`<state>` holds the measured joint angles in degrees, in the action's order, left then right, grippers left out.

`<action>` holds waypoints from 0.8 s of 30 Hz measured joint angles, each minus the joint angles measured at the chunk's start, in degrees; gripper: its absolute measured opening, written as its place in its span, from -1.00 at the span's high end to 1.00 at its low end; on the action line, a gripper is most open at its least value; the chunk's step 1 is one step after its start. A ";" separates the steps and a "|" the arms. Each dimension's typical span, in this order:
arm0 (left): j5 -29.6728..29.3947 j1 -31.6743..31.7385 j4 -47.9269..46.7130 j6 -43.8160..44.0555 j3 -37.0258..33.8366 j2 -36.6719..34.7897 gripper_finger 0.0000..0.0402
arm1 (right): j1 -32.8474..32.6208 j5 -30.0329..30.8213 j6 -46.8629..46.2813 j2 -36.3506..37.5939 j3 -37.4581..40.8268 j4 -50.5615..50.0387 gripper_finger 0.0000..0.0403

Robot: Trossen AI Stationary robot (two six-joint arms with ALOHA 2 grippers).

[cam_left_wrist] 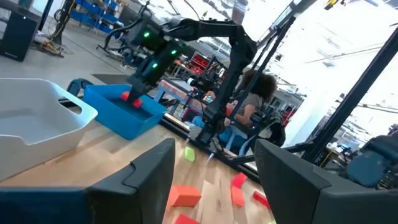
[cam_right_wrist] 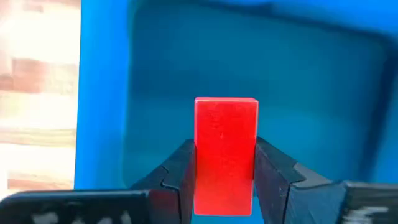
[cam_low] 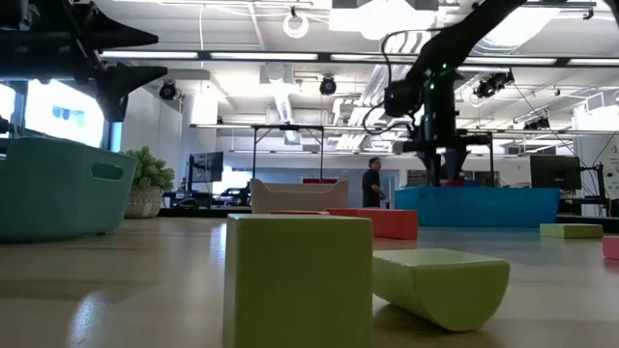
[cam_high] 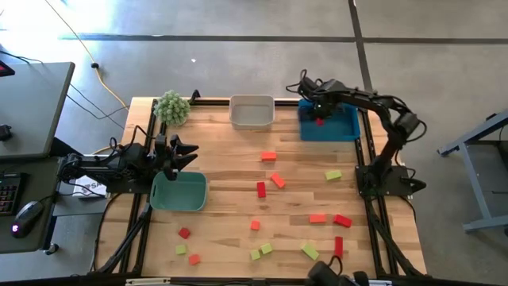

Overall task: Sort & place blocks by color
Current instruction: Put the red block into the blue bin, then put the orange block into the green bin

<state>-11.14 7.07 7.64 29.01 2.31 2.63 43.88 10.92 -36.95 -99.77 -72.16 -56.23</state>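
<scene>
My right gripper hangs over the blue tray at the table's far right, shut on a dark red block. The left wrist view shows that block above the blue tray. My left gripper stands open and touches nothing at the table's left edge, just beyond the teal tray. Loose blocks lie flat on the wood: red, orange and yellow-green among them. My right gripper pinches the red block's two long sides between its two fingers. The fingers come from above, pointing steeply down, and lie along the block. The block's free end sticks out past the fingertips, lifted clear over the blue tray's floor.
A white tray stands at the far edge's middle, with a fuzzy green plant to its left. Several more blocks lie scattered over the near half of the table. In the low view a yellow-green block looms close.
</scene>
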 joint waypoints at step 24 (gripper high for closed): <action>1.91 0.00 -13.54 0.13 10.52 3.45 -0.05 | -0.84 -3.24 5.08 -4.59 -7.28 -3.91 -0.14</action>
<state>-9.23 7.07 -5.90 29.13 12.83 6.09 43.04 7.68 -31.88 -104.36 -79.44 -60.14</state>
